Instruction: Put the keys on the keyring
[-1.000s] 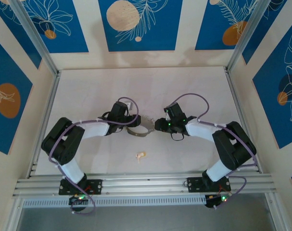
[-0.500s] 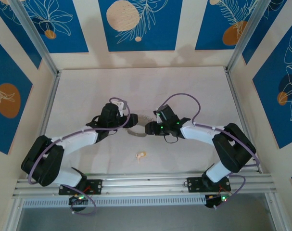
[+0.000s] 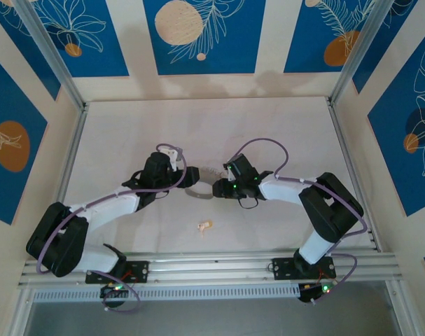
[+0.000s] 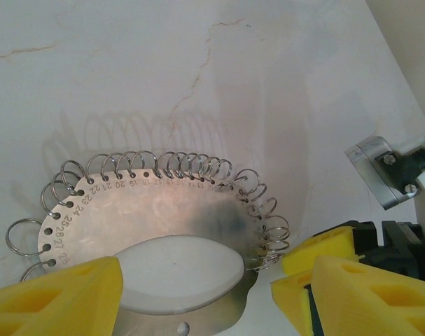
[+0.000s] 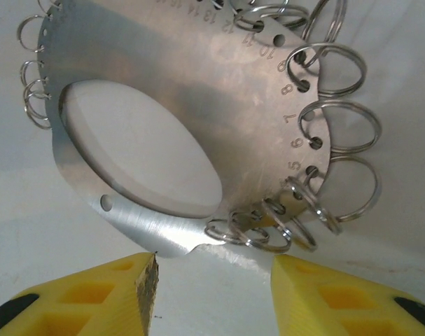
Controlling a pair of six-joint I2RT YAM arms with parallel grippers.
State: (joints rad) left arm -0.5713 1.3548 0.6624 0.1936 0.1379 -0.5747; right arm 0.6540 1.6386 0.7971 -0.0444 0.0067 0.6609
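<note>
While left claw [image 4: 212, 276] gapes wide and right claw [image 5: 213, 257] is part open, the keyring [image 5: 198, 91] bears stamped numbers to 28.

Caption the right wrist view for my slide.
Numbered keyring plate, edged with split rings, tilted just beyond the open yellow jaws.

Both arms reach in from the bottom of the top view and meet mid-frame, tip to tip. The left arm [image 3: 107, 206] has its elbow folded low at far left and its forearm running up-right, with the left gripper [image 3: 190, 183] pointing right. The right arm [image 3: 296, 190] has its elbow at right and its forearm heading left, with the right gripper [image 3: 216, 186] pointing left, just beside the other. In the wrist views, the left fingers [image 4: 58, 297] are spread wide and the right fingers [image 5: 324, 294] are partly apart.
</note>
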